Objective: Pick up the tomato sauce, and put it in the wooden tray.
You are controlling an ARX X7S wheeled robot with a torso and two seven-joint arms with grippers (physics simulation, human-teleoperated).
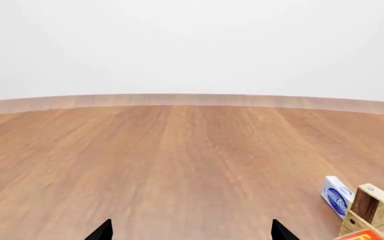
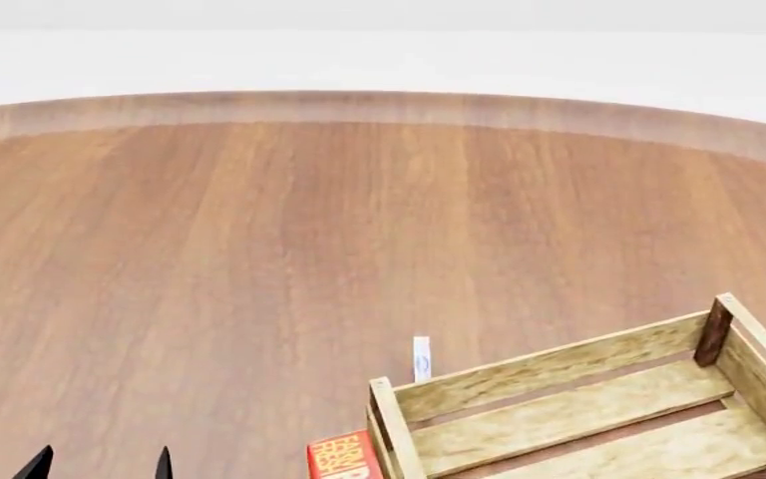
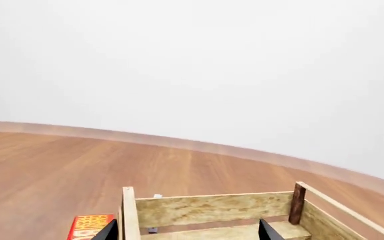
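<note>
Spreading both empty hands, left hand and right hand, I hover beside the slatted wooden tray at four o'clock on the smooth counter.

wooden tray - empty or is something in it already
Empty as far as shown: the wooden tray has only bare slats in the head view, though its near part is cut off by the frame.

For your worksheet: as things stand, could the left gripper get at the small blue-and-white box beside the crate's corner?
Probably yes: the left gripper is open, and only bare floor separates it from the box.
</note>
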